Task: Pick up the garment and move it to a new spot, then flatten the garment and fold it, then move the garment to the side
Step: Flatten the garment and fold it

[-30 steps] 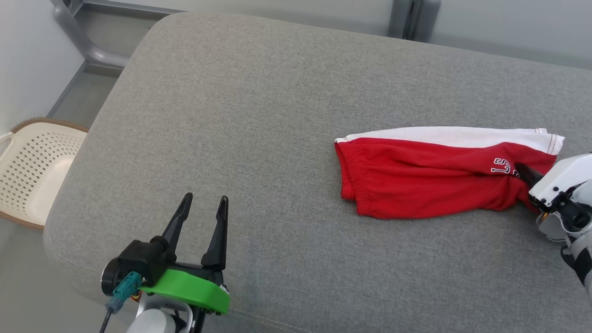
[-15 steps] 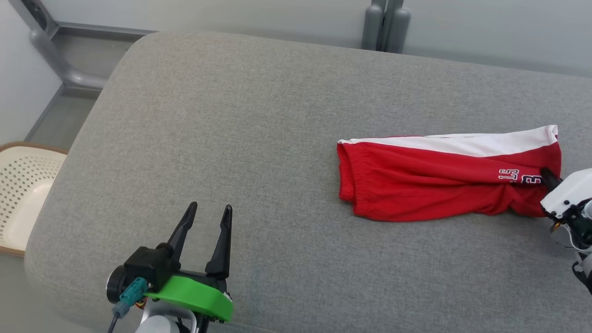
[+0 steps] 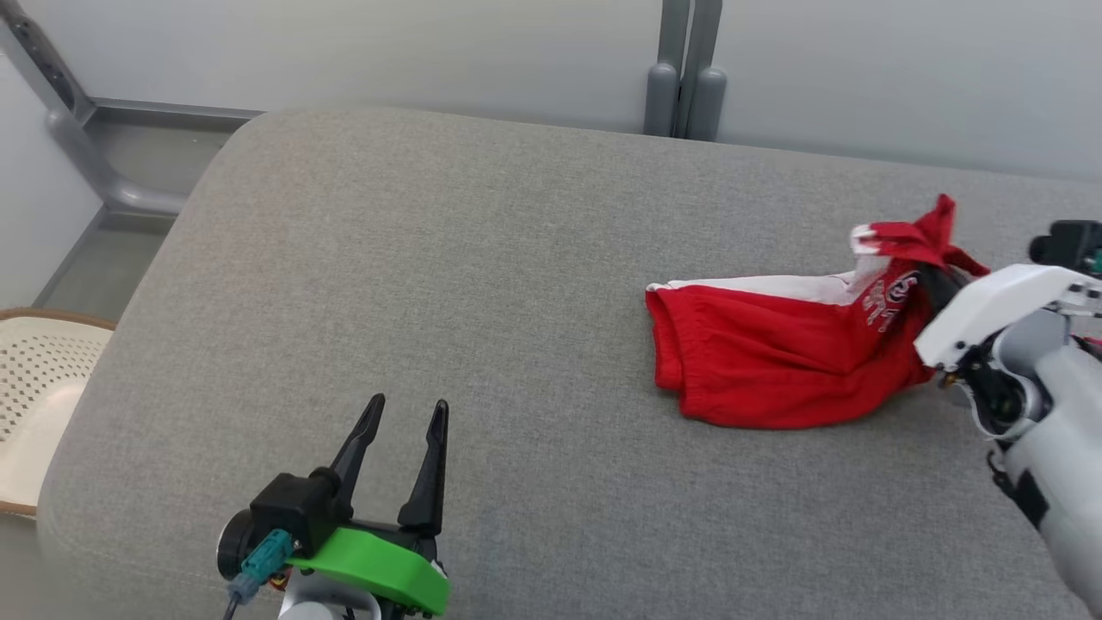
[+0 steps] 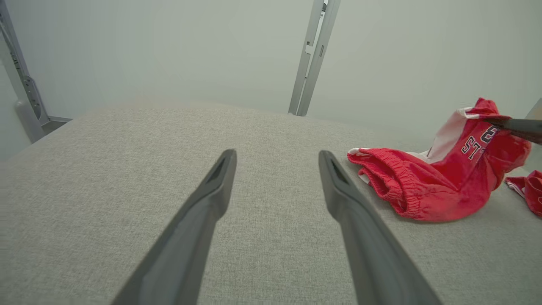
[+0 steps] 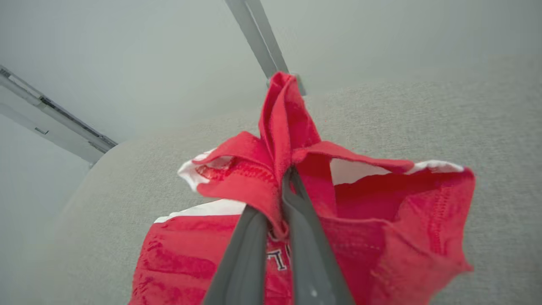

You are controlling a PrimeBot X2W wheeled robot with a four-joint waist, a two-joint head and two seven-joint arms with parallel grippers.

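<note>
Gripping arm: right gripper (image 5: 284, 180), jaws closed together on a bunched hem of the shorts (image 3: 775, 362). Fabric folds over the fingertips, so the tips are hidden.
Garment: shorts, red with a white side stripe, at the right of the grey cushion (image 3: 430, 258). The clamped end stands above the cushion; the elastic waistband end lies on it.
Marking: lettering (image 3: 882, 301), white characters near the clamped end, creased and partly covered; not legible in full.
Idle arm: left gripper (image 3: 405, 405), fingers spread wide, holding nothing, above the near left of the cushion, well apart from the shorts.
Arm housing: right forearm (image 3: 1059, 405), white and grey, cut off by the right edge of the head view.
Unresolved item: red fabric (image 4: 527, 190) at the right edge of the left wrist view, cut off; cannot tell whether it belongs to the shorts.
Left edge: basket (image 3: 34, 379), cream, perforated, beside the cushion's left end, cut off.
Background: posts (image 3: 684, 77), grey, upright against the wall; tops cut off.
</note>
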